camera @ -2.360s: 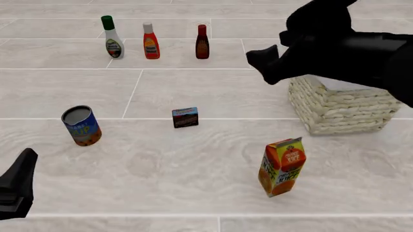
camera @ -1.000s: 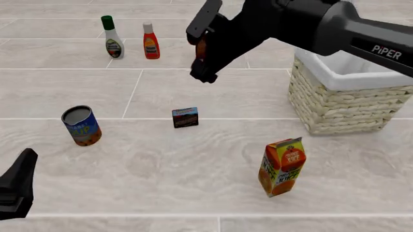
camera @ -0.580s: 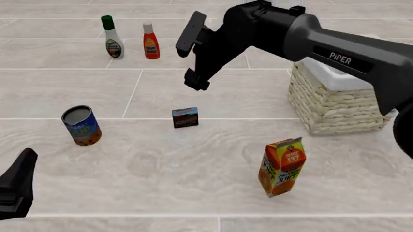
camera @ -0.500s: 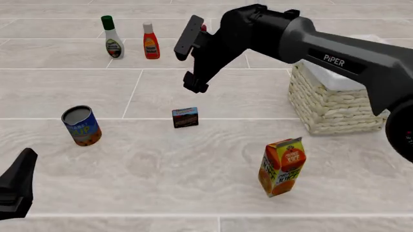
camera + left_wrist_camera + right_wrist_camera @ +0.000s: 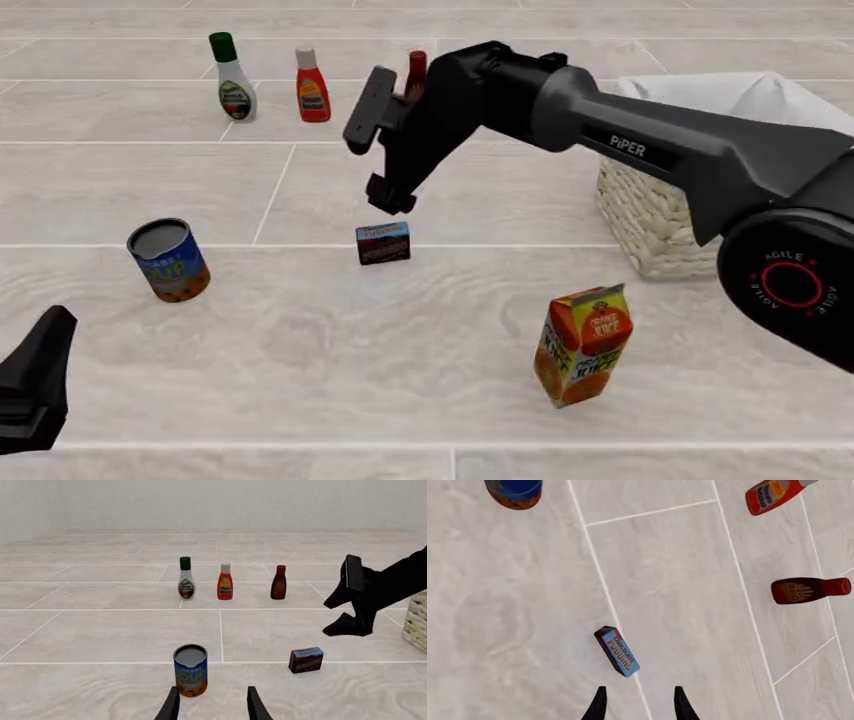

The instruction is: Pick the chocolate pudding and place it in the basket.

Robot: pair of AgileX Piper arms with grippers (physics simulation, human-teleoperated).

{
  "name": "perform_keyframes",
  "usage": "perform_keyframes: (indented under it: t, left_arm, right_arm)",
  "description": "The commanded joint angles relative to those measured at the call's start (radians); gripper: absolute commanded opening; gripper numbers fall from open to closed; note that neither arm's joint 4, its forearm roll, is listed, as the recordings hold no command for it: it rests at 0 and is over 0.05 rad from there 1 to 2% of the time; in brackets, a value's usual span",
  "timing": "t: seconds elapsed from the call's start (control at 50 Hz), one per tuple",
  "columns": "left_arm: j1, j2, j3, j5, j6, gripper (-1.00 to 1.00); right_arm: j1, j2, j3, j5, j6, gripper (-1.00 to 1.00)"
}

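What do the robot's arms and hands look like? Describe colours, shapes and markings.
The right arm is dark grey and rounded, lettered "PiPER" in white, with a round joint cap ringed in red reading "AGILE". The right hand is black with two flat blunt fingers. The left hand is black and wedge-shaped. No cables show.

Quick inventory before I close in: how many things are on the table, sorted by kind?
Bottles: 3 (white with green cap, red, dark brown sauce)
Cans: 1 (blue can)
Cartons: 1 (orange juice carton)
Small boxes: 1 (chocolate pudding)
Baskets: 1 (basket)
Total: 7
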Motion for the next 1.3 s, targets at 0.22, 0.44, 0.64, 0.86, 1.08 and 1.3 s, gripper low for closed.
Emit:
perform_keyframes:
  t: [0.22, 0.44, 0.64, 0.86, 1.08, 1.3]
  left_arm:
    - [0.001, 0.000, 0.004, -0.003, -0.001, 1.00]
    - [0.000, 0.000, 0.004, -0.003, 0.000, 1.00]
    - [0.000, 0.000, 0.004, -0.003, 0.000, 1.00]
    - [0.001, 0.000, 0.004, -0.003, 0.000, 1.00]
    - [0.001, 0.000, 0.004, -0.003, 0.000, 1.00]
    - [0.001, 0.000, 0.004, -0.003, 0.000, 1.00]
  right_arm:
    - [0.002, 0.075, -0.048, 0.010, -0.024, 1.00]
    - [-0.004, 0.134, -0.102, 0.029, -0.045, 1.00]
    - [-0.022, 0.178, -0.143, 0.044, -0.067, 1.00]
    - [-0.016, 0.210, -0.178, 0.058, -0.065, 1.00]
    - [-0.010, 0.234, -0.188, 0.062, -0.063, 1.00]
    - [-0.010, 0.268, -0.214, 0.073, -0.064, 1.00]
